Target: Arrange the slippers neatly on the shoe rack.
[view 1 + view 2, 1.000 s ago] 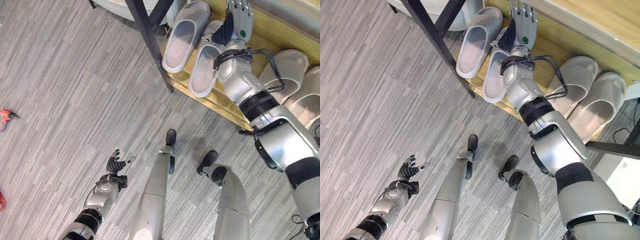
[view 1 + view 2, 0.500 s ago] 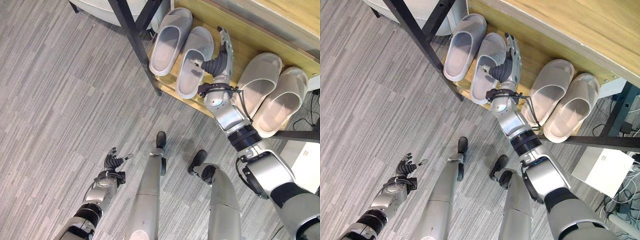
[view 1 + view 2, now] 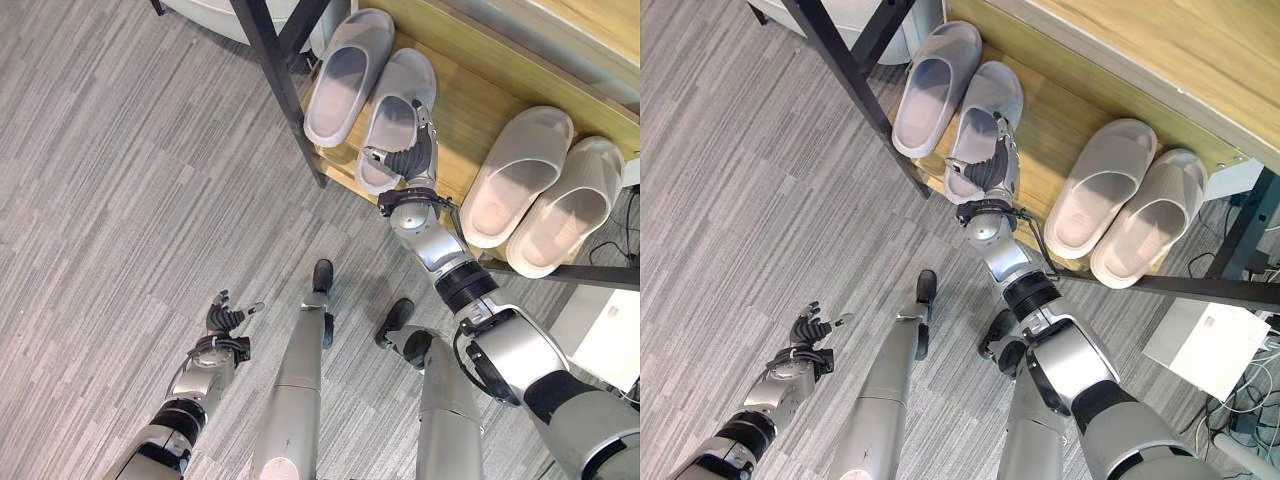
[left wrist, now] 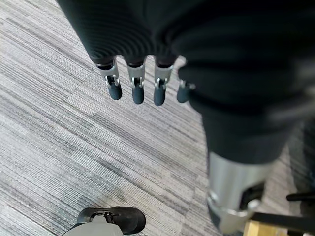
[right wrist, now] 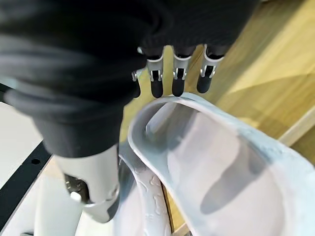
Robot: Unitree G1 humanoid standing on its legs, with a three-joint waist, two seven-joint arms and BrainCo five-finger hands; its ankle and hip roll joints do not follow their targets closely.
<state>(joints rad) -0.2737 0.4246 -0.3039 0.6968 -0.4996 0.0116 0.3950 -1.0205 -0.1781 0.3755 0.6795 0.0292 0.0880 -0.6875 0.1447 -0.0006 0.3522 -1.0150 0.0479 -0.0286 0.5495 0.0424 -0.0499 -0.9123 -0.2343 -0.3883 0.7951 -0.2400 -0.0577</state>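
Note:
Two pairs of pale grey slippers lie on the low wooden shelf (image 3: 470, 105) of the shoe rack. The left pair (image 3: 348, 75) (image 3: 398, 115) sits by the black upright; the right pair (image 3: 515, 175) (image 3: 570, 205) sits further along. My right hand (image 3: 408, 160) is open, fingers straight, over the heel end of the left pair's inner slipper (image 5: 221, 167). In the right wrist view its fingertips (image 5: 177, 83) reach past that slipper's rim, and I cannot tell whether they touch it. My left hand (image 3: 225, 320) is open and idle, low over the floor.
A black metal leg (image 3: 285, 90) of the rack stands left of the slippers. A black crossbar (image 3: 1200, 290) runs in front of the right pair. A white box (image 3: 1210, 345) and cables lie on the floor at the right. A white rounded object (image 3: 215, 12) stands behind the leg.
My right hand has drawn back from deep over the shelf to the heel of the left pair's inner slipper. The whole picture shifted as the head moved. The left hand stayed put.

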